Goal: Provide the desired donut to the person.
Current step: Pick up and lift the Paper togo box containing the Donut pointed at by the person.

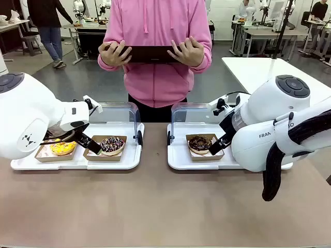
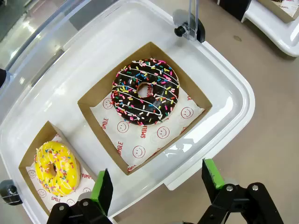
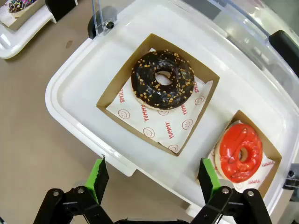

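The person in a pink hoodie stands at the far side, holding a dark tablet in both hands. The left white tray carries a yellow sprinkled donut and a chocolate donut with coloured sprinkles, each in a brown paper box. My left gripper hovers open above that tray's near edge. The right tray carries a chocolate donut with nut bits and a red glazed donut. Above its near rim my right gripper is open and holds nothing.
Clear lids stand open behind both trays. The brown tabletop lies bare in front of the trays. A white table stands at the back right, and other people and desks are farther off.
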`<state>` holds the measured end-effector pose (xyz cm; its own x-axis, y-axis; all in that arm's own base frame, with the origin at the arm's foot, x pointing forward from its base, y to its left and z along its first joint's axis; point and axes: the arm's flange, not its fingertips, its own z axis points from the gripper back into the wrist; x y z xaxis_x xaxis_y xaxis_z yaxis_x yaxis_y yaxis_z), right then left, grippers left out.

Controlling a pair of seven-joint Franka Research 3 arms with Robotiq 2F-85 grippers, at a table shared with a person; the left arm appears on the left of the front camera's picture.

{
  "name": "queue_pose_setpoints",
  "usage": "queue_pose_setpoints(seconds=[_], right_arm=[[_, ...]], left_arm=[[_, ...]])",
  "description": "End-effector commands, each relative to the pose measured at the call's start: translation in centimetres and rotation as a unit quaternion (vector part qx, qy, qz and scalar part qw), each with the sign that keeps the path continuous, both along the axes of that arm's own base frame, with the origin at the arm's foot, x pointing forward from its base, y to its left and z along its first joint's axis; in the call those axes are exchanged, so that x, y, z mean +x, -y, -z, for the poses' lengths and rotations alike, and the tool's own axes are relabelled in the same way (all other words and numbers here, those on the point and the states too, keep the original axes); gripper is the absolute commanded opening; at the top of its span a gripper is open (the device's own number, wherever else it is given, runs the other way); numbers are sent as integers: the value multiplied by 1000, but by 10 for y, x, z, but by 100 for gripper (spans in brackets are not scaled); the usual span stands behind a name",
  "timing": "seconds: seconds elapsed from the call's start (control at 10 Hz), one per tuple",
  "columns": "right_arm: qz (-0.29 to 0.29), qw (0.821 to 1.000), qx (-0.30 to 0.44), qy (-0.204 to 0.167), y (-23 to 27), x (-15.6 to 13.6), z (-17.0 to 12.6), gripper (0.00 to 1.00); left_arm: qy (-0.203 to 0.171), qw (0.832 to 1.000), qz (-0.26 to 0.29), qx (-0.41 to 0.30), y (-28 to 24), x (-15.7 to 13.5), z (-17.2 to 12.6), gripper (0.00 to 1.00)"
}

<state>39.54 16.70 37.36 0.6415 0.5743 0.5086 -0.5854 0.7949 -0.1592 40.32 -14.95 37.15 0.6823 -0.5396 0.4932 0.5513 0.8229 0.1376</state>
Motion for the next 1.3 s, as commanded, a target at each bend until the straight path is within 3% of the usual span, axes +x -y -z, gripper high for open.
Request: queue_pose_setpoints(seconds=[0.0, 1.2], right_arm=[[0, 1000, 0, 0, 0, 0, 0, 100], [0, 1000, 0, 0, 0, 0, 0, 100]], left_arm=[[0, 1000, 0, 0, 0, 0, 0, 100], [0, 1000, 0, 0, 0, 0, 0, 100]])
